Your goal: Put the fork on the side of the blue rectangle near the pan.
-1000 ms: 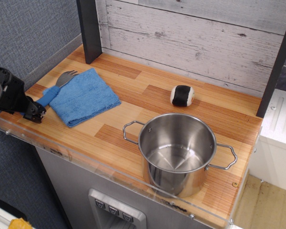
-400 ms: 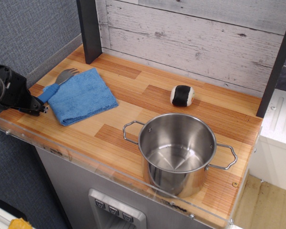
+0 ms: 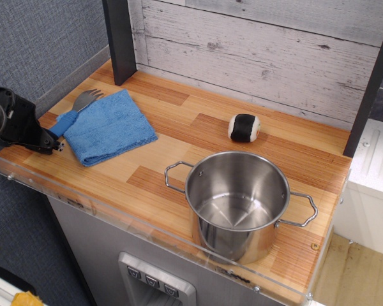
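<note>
Observation.image: gripper [image 3: 53,141], jaw opening unclear, at the fork [image 3: 76,109] handle's end; fork lies at the blue rectangle's [image 3: 108,127] ten-o'clock edge, opposite the four-o'clock pan [image 3: 239,204].

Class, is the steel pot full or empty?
Empty: the pot stands upright and its bare shiny bottom shows, nothing inside.
</note>
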Controlling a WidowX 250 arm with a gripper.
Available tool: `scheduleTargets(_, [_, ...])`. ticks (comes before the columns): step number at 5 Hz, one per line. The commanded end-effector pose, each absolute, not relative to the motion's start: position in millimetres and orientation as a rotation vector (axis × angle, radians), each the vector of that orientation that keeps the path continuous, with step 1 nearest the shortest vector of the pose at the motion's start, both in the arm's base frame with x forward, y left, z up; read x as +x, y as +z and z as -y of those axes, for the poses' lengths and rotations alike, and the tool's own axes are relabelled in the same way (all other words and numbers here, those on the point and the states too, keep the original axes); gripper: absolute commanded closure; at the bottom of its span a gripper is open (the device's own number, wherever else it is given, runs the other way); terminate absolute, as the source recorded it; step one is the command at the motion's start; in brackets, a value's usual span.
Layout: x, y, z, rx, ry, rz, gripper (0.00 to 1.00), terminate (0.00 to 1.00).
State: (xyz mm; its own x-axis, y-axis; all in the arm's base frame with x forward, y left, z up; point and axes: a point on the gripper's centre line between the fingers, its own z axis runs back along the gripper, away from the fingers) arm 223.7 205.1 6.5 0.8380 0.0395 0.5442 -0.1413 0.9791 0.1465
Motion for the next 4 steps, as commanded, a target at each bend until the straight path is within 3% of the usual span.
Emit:
scheduleTargets(1, [223,45,-193,0.082,0.037,0.690,1.00,0.00])
scheduleTargets(2, [228,74,-186,0.072,0.033,0.757,1.00,0.00])
scheduleTargets(4, [229,93,-181,0.054,0.035,0.801,1.00,0.00])
